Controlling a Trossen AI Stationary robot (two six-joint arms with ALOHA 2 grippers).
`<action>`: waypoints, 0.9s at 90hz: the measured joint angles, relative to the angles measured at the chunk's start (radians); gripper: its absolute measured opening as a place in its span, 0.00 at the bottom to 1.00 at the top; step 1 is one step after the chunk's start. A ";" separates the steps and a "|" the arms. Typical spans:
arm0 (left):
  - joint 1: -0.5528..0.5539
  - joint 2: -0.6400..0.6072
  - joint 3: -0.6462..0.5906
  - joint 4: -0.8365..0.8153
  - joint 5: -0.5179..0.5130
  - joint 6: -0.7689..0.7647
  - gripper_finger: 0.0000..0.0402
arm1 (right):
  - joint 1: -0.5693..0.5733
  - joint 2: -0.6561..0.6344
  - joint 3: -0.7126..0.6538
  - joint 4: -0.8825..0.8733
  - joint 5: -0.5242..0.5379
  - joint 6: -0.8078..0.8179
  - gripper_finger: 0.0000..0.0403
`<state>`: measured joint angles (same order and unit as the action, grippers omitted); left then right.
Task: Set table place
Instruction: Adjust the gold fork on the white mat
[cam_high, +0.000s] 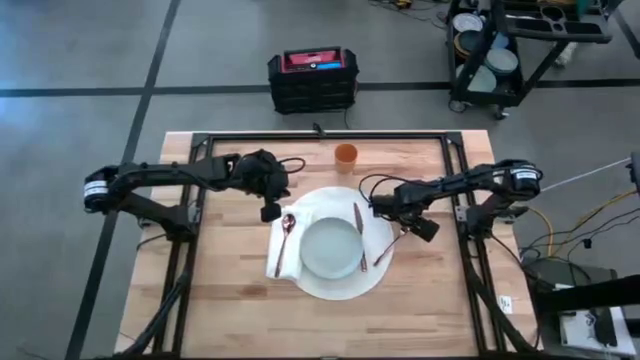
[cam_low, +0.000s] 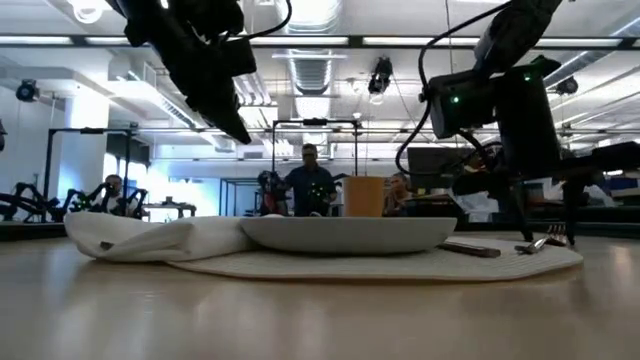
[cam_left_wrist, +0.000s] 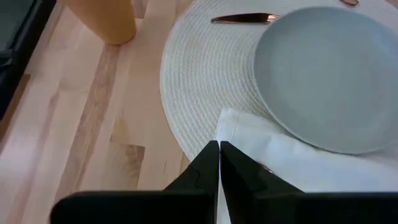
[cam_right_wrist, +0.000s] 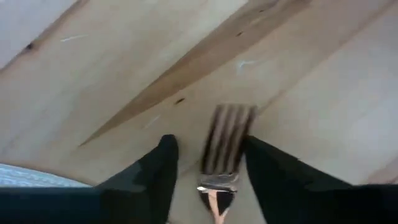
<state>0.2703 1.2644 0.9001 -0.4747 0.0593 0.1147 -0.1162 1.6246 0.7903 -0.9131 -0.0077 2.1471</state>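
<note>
**Fork between the right fingers at the mat's edge**

The table is carrying the place, a large round white mat lying near its middle. A pale grey-green plate is sitting on the mat, roughly centred. At the plate's nine o'clock a white napkin is lying partly on the mat and partly on the wood, with a spoon resting along it. At the plate's three o'clock a knife is lying on the mat just beside the plate rim. An orange cup is standing on the wood at the mat's twelve o'clock, apart from it.

The right gripper is hovering low at the mat's three o'clock edge, its jaws standing apart with the tines of a fork lying between them; the right wrist view is showing a gap on only the left side of the tines, so the fingers are not gripping the fork. In the high view the fork is lying slanted across the mat's rim toward four o'clock.

The left gripper is hanging above the napkin's upper end, at the mat's ten o'clock, its jaws pressed together and holding nothing. In the low view it is sitting well above the tabletop.

People are showing in the room beyond the table.
</note>
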 joint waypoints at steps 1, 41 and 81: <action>0.000 0.000 0.000 0.000 0.000 0.000 0.00 | 0.000 0.000 0.000 0.000 0.001 0.000 0.31; 0.000 0.000 0.000 0.003 0.000 0.000 0.00 | -0.002 -0.003 -0.003 0.000 0.025 -0.028 0.17; 0.000 0.000 0.000 0.010 0.000 -0.022 0.00 | -0.002 -0.063 -0.006 -0.003 0.057 -0.100 0.18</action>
<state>0.2704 1.2640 0.9001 -0.4647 0.0593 0.0926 -0.1184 1.5616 0.7847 -0.9163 0.0489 2.0469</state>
